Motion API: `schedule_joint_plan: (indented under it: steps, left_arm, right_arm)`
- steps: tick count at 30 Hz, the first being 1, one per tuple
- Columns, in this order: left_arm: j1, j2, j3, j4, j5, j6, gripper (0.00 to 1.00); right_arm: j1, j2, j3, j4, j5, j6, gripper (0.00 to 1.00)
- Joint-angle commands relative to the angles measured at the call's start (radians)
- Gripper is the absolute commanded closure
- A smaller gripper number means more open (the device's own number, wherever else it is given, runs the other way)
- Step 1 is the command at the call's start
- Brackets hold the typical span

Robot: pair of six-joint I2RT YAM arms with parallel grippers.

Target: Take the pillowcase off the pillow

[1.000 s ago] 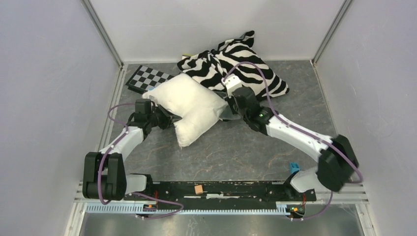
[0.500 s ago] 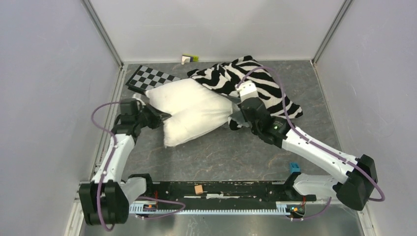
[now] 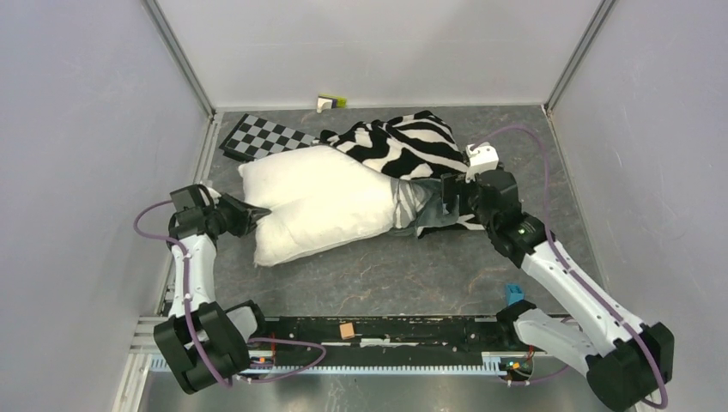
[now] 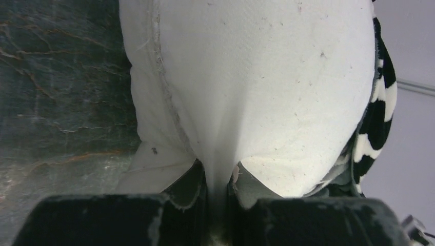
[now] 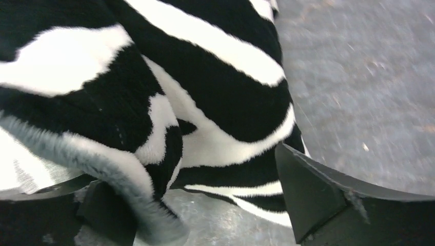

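Grey stone-look table [image 3: 446,266] w/ pale walls round. Found pillow [image 3: 322,202] lying mid-table, mostly bare, right end inside pillowcase [image 3: 403,146]. Saw pillowcase bunched at back-right, grey lining showing at mouth. Noted L gripper [image 4: 218,189] pinched tight on pillow's left edge. Noted R gripper [image 5: 205,205] at pillowcase mouth, fingers wide apart, striped cloth between, hem draped over one finger. Spotted checkerboard [image 3: 262,137] flat at back-left, just beside pillow.

Lab booth: white panel walls [image 3: 369,43], checkerboard [image 3: 257,136].
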Motion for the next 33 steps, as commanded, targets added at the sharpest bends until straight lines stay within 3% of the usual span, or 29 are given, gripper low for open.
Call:
schedule_joint_plan:
  steps: [1,5,10,11,15,16,18,20,22,27,33]
  left_arm:
    - [0.040,-0.051,0.050,0.031,-0.120,0.073,0.98]
    - [0.040,-0.061,0.046,0.019,-0.135,0.081,0.98]
    - [0.040,-0.060,0.051,0.001,-0.150,0.091,0.98]
    - [0.040,-0.061,0.049,0.000,-0.150,0.037,0.98]
    - [0.038,-0.067,0.042,0.004,-0.149,0.086,0.98]
    - [0.038,-0.067,0.042,0.004,-0.149,0.086,0.98]
    - [0.038,-0.066,0.042,0.006,-0.146,0.085,0.98]
    - [0.039,-0.068,0.039,0.011,-0.143,0.083,0.98]
    - [0.039,-0.069,0.035,0.015,-0.140,0.079,0.98]
    - [0.039,-0.074,0.031,0.017,-0.135,0.078,0.98]
    - [0.038,-0.074,0.030,0.017,-0.134,0.079,0.98]
  right_arm:
    - [-0.021,-0.081,-0.012,0.106,-0.277,-0.014,0.02]
    - [-0.052,-0.058,0.032,0.022,-0.173,0.031,0.02]
    - [-0.257,-0.102,-0.029,0.056,-0.248,0.120,0.02]
    - [-0.291,-0.110,0.011,0.058,-0.235,0.123,0.02]
    - [-0.323,-0.111,0.024,-0.001,-0.124,0.085,0.02]
    - [-0.325,-0.124,0.025,0.021,-0.218,0.062,0.02]
    - [-0.324,-0.157,-0.007,0.118,-0.553,0.032,0.02]
    - [-0.322,-0.157,-0.023,0.217,-0.847,0.101,0.03]
    - [-0.294,-0.133,-0.008,0.257,-1.012,0.162,0.03]
    - [-0.225,-0.155,0.066,0.201,-0.935,0.152,0.03]
    - [-0.239,-0.181,0.133,0.135,-0.540,0.215,0.02]
